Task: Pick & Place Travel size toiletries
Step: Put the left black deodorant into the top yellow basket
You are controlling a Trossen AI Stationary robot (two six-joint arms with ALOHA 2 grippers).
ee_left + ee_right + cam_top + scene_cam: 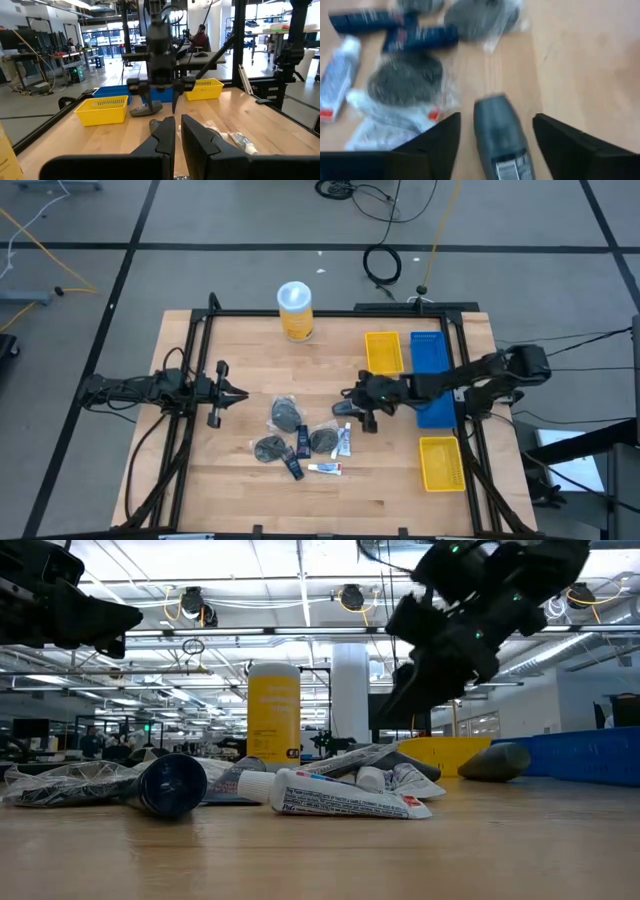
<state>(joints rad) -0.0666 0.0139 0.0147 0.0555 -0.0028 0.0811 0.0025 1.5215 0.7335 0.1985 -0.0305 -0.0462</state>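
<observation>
Between the open right tool's [495, 135] fingers, grey oval piece [501, 136].

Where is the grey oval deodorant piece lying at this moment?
In the high view the grey oval piece lies on the table right of centre, between the open fingers of the right gripper, just right of the toiletries pile.

Labels visible, but most text small or blurry.
</observation>
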